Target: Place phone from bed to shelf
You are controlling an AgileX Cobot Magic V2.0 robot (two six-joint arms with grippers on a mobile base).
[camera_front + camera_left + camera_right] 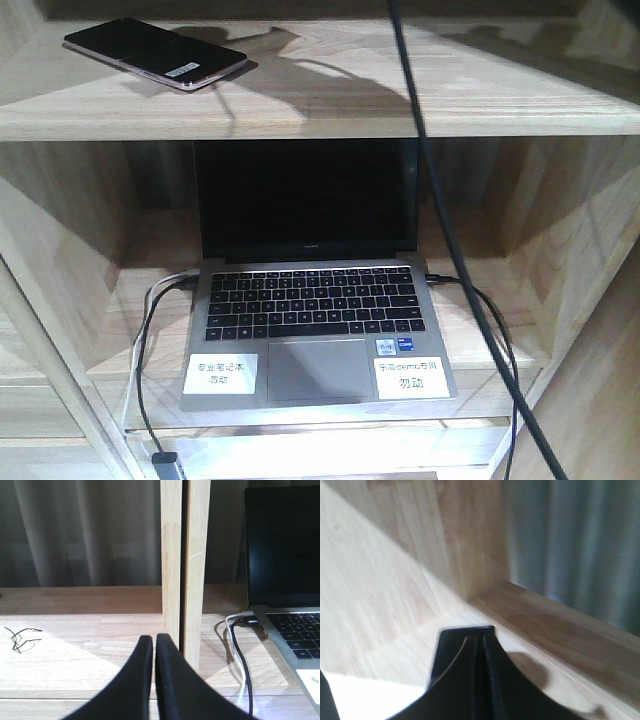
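Phone on the shelf board, both grippers pressed closed and empty.

The right wrist view is blurred, and neither arm shows in the front view, whose top edge crops the shelf. The left gripper has its black curved fingers touching, holding nothing; the right gripper likewise. The phone, thin, glossy black, pinkish-rimmed, lies flat at 11 o'clock on the pale grained plank, above an open grey laptop with cables trailing.
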